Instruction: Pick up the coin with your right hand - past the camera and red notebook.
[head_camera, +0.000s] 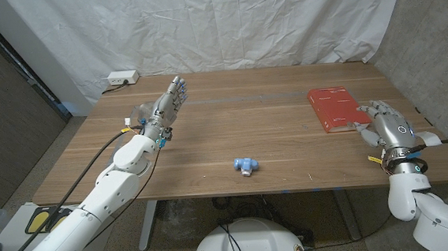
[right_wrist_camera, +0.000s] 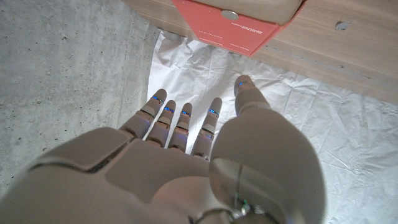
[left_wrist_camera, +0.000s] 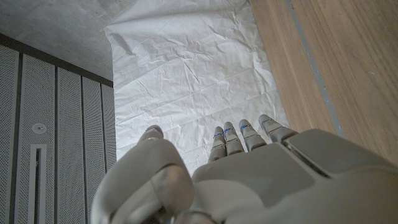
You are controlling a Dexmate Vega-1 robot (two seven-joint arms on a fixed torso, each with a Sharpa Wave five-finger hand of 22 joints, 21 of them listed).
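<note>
We saw the right hand [head_camera: 388,126] at the right edge of the wooden tabletop [head_camera: 271,114], fingers spread and holding nothing, its fingertips just beside the near corner of the red notebook [head_camera: 335,107]. In the right wrist view the hand's [right_wrist_camera: 186,168] fingers [right_wrist_camera: 214,112] reached toward the notebook [right_wrist_camera: 239,25], and a small round silvery disc, which we took for the coin [right_wrist_camera: 229,14], lay on the notebook's cover near its edge; in the head view it was too small for us to make out.

The left hand [head_camera: 169,104] was over the left part of the tabletop, well apart from the notebook, fingers straight and close together, holding nothing. A small blue and white camera [head_camera: 246,165] sat near the front middle of the tabletop, between the two arms. A white power strip [head_camera: 123,78] lay at the far left corner, before the white cloth backdrop [head_camera: 201,24].
</note>
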